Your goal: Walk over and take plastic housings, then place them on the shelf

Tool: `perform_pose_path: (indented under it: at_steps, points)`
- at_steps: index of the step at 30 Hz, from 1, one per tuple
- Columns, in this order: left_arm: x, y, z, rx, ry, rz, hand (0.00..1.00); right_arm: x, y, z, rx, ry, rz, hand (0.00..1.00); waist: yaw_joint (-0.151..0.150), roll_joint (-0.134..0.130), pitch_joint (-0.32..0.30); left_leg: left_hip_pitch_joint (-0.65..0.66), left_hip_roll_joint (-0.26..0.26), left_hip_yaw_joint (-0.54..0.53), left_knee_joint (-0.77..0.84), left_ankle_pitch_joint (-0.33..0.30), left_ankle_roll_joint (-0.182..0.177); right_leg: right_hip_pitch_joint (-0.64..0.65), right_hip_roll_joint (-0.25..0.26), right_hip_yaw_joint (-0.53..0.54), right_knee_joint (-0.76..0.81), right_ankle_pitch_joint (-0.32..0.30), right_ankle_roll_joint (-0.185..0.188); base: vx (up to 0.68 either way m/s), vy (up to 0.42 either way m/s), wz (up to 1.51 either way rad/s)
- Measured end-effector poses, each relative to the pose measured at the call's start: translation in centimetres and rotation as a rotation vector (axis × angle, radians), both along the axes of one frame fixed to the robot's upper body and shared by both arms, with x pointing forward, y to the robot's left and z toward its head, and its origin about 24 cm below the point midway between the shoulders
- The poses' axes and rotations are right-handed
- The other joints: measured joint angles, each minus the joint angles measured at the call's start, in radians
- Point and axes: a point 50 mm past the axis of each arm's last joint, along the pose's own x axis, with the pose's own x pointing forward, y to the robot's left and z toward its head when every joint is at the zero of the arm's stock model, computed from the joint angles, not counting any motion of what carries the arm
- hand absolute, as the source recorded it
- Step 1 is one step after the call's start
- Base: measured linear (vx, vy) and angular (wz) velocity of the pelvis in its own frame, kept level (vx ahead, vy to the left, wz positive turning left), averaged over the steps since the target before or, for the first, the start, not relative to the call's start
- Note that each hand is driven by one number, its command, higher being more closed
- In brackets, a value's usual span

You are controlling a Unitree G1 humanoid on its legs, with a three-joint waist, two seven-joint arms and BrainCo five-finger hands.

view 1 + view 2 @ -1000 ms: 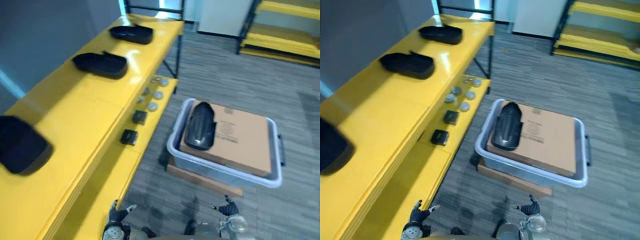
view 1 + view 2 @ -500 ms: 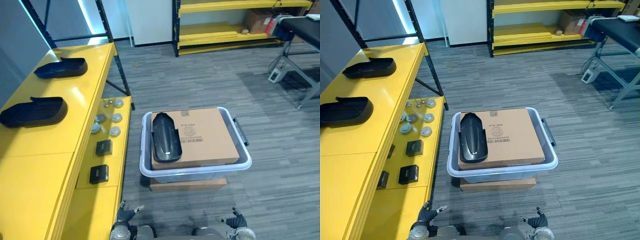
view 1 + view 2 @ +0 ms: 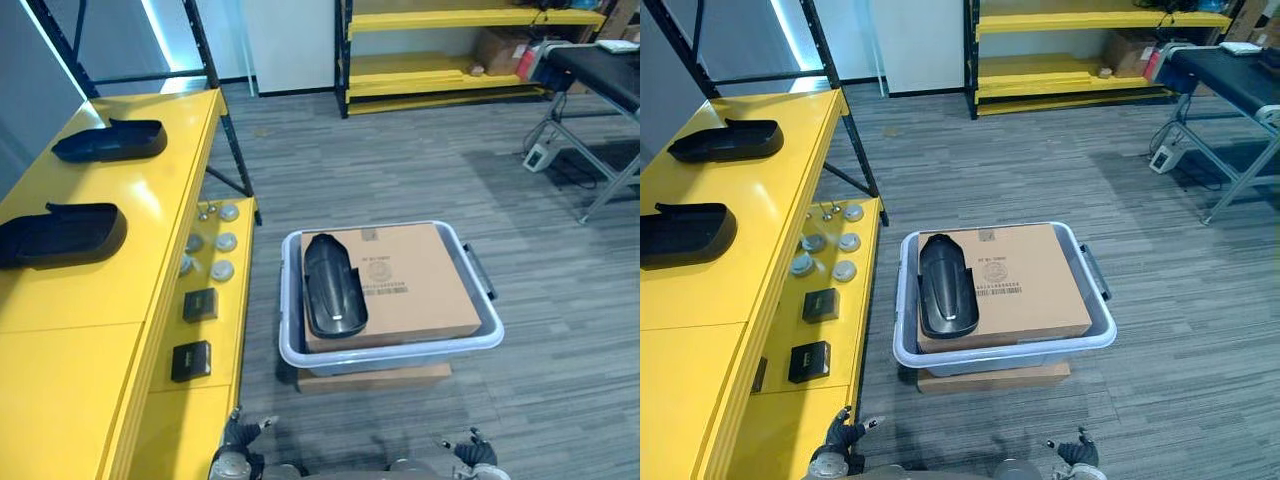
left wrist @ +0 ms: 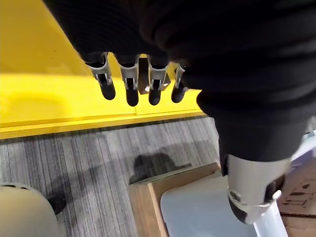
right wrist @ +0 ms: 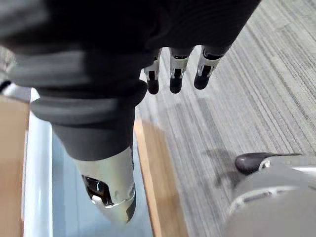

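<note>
A black plastic housing (image 3: 334, 285) lies on a cardboard box (image 3: 412, 284) inside a pale grey bin (image 3: 389, 355) on the floor ahead. Two more black housings (image 3: 62, 233) (image 3: 110, 141) rest on the top of the yellow shelf (image 3: 90, 340) at the left. My left hand (image 3: 238, 443) hangs low near the shelf's lower edge, fingers (image 4: 130, 84) straight, holding nothing. My right hand (image 3: 474, 453) hangs low in front of the bin, fingers (image 5: 176, 73) straight and empty.
The shelf's lower level (image 3: 213, 330) carries small black boxes (image 3: 191, 360) and several grey round parts (image 3: 223, 242). A flat board (image 3: 372, 377) lies under the bin. Yellow racks (image 3: 450, 50) stand at the back and a metal-legged table (image 3: 600, 110) at the right. Grey carpet lies between.
The camera has swung right and settled; the bin now sits near the centre, slightly nearer. Both hands stay low and empty.
</note>
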Motion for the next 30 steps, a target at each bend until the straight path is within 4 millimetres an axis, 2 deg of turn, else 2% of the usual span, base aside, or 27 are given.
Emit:
perform_pose_path:
  at_steps: [2,3,5,7,8,10,11,13,16,17,22,28,30]
  points:
    - [0.0,0.2,0.1,-0.002,-0.001,-0.005,0.00,1.1,-1.4,2.3,-0.079,-0.091,-0.012,0.00,0.000,-0.007,-0.002,0.001,-0.006,0.001,-0.009,0.009,0.005,-0.001,-0.002,0.002,-0.005,0.005,0.003,-0.08,0.032,-0.02]
    - [-0.2,0.3,0.1,-0.002,-0.006,-0.004,0.00,2.1,-2.6,4.6,-0.155,-0.172,-0.002,0.00,0.000,-0.017,-0.009,0.004,-0.011,0.000,-0.026,0.019,0.008,-0.008,-0.002,0.002,-0.009,0.009,0.006,-0.07,0.013,0.01]
    - [-0.2,0.4,0.2,0.000,-0.009,-0.005,0.00,3.2,-3.3,7.1,-0.233,-0.252,0.027,0.00,0.002,-0.024,-0.016,0.007,-0.016,0.000,-0.043,0.027,0.010,-0.014,-0.002,0.005,-0.017,0.016,0.007,-0.07,0.025,-0.04]
    - [-0.3,0.5,0.2,0.001,-0.007,-0.009,0.00,5.2,-3.3,11.2,-0.341,-0.403,0.085,0.00,0.000,-0.026,-0.017,0.013,-0.024,-0.004,-0.070,0.041,0.016,-0.017,-0.005,0.004,-0.022,0.022,0.009,-0.05,0.028,0.00]
    - [-0.3,0.4,0.2,0.000,-0.007,-0.009,0.00,5.7,-3.2,12.1,-0.360,-0.438,0.098,0.00,0.000,-0.026,-0.017,0.015,-0.026,-0.005,-0.076,0.043,0.017,-0.017,-0.006,0.003,-0.023,0.022,0.009,-0.03,0.023,0.06]
    - [-0.3,0.4,0.2,-0.011,-0.014,-0.020,0.00,7.8,-1.8,15.2,-0.411,-0.581,0.194,0.00,0.001,-0.027,-0.021,0.008,-0.031,-0.017,-0.078,0.044,0.018,-0.017,-0.009,-0.008,-0.031,0.025,0.012,-0.01,0.019,0.13]
    - [-0.3,0.4,0.2,-0.012,-0.016,-0.023,0.00,8.5,-1.1,15.9,-0.419,-0.616,0.235,0.00,0.001,-0.027,-0.024,0.002,-0.032,-0.023,-0.078,0.046,0.021,-0.017,-0.010,-0.012,-0.036,0.026,0.013,0.01,0.006,0.22]
    - [-0.3,0.4,0.3,-0.012,-0.023,-0.036,0.00,10.7,1.6,18.0,-0.435,-0.725,0.397,0.00,0.003,-0.025,-0.033,-0.019,-0.037,-0.049,-0.080,0.053,0.025,-0.020,-0.015,-0.039,-0.048,0.027,0.013,0.04,-0.003,0.33]
    - [-0.1,0.1,0.3,-0.019,-0.030,-0.060,0.00,12.9,4.4,18.6,-0.435,-0.762,0.533,0.00,0.016,-0.018,-0.040,-0.054,-0.043,-0.083,-0.081,0.062,0.028,-0.034,-0.019,-0.071,-0.053,0.027,0.014,0.07,-0.013,0.43]
    - [0.3,-0.1,0.5,-0.026,-0.047,-0.076,0.00,14.6,5.6,18.0,-0.422,-0.729,0.600,0.00,0.032,-0.016,-0.038,-0.077,-0.044,-0.099,-0.076,0.069,0.030,-0.035,-0.022,-0.097,-0.055,0.027,0.014,0.08,-0.017,0.43]
    - [0.9,-0.3,0.8,-0.033,-0.081,-0.076,0.00,17.3,7.3,15.6,-0.388,-0.594,0.640,0.00,0.069,-0.011,-0.027,-0.110,-0.044,-0.155,-0.059,0.069,0.030,-0.029,-0.022,-0.148,-0.054,0.027,0.013,0.06,-0.016,0.40]
    - [2.9,-0.7,1.9,-0.031,-0.173,-0.063,0.00,21.2,8.9,14.8,-0.409,-0.448,0.615,0.00,0.094,0.005,0.088,-0.188,-0.047,-0.210,0.001,0.070,0.030,-0.051,-0.027,-0.213,-0.038,0.028,0.012,-0.02,-0.008,0.35]
    - [3.9,-1.2,2.4,-0.040,-0.214,-0.062,0.00,22.3,8.7,15.0,-0.424,-0.401,0.589,0.00,0.115,0.020,0.125,-0.221,-0.045,-0.223,0.020,0.071,0.028,-0.078,-0.029,-0.227,-0.020,0.027,0.011,-0.06,-0.005,0.19]
